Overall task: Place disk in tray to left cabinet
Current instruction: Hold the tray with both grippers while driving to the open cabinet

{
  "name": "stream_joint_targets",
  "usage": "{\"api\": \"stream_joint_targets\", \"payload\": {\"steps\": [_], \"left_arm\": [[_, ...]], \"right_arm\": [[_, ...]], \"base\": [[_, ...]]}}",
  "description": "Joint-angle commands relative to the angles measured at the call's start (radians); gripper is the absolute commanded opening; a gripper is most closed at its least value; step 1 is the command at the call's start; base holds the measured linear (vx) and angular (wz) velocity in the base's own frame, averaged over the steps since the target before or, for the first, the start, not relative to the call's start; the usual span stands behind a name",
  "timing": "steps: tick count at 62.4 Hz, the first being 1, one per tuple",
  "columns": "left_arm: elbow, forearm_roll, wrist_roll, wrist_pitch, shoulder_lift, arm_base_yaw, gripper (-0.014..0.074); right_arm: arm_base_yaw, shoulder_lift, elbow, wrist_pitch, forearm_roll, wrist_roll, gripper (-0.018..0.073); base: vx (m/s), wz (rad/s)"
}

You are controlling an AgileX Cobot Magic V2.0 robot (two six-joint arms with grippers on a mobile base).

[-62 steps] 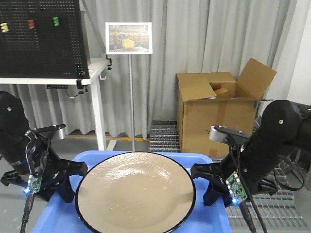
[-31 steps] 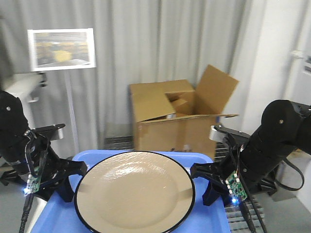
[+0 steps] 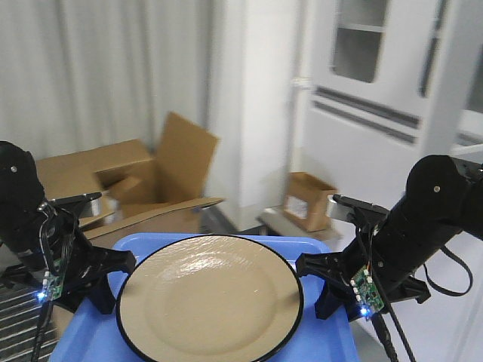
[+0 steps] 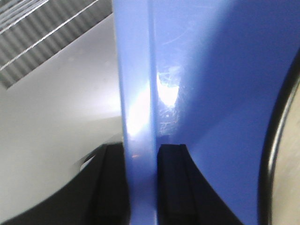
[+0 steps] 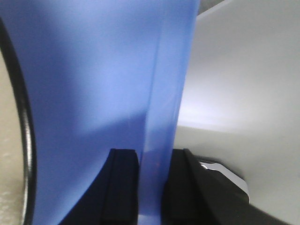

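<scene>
The blue tray (image 3: pixel 321 341) is held up low in the front view, with the tan black-rimmed disk (image 3: pixel 211 302) lying flat in it. My left gripper (image 3: pixel 113 273) is shut on the tray's left rim (image 4: pixel 136 93); its fingers (image 4: pixel 171 183) pinch the rim from both sides, and the disk's edge (image 4: pixel 291 173) shows at the right. My right gripper (image 3: pixel 313 285) is shut on the tray's right rim (image 5: pixel 168 70), with the disk's edge (image 5: pixel 7 164) at the left. A blurred white unit with glass panes (image 3: pixel 362 45) stands at the back right; I cannot tell whether it is the left cabinet.
A large open cardboard box (image 3: pixel 113 181) stands on the floor at the back left before a grey curtain (image 3: pixel 98 68). A small cardboard box (image 3: pixel 309 200) sits by the white unit. A metal grate (image 3: pixel 15 317) lies at the lower left.
The background has swept left: the pegboard, the table and the sign are gone, the cardboard box has moved left, and the white unit has come into view. Both grippers still hold the tray as before.
</scene>
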Motion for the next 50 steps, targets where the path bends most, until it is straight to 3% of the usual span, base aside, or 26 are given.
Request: {"api": "stream_joint_targets", "payload": {"steps": [1, 50], "left_arm": [[-0.036, -0.028, -0.001, -0.011, -0.055, -0.006, 0.0], [-0.036, -0.028, -0.001, -0.009, -0.052, -0.006, 0.0]], "right_arm": [[0.0, -0.054, -0.039, -0.021, 0.017, -0.017, -0.0002], [0.0, -0.055, -0.039, -0.013, 0.018, -0.017, -0.0002]], "base": [[0.33, -0.79], [0.23, -0.77]]}}
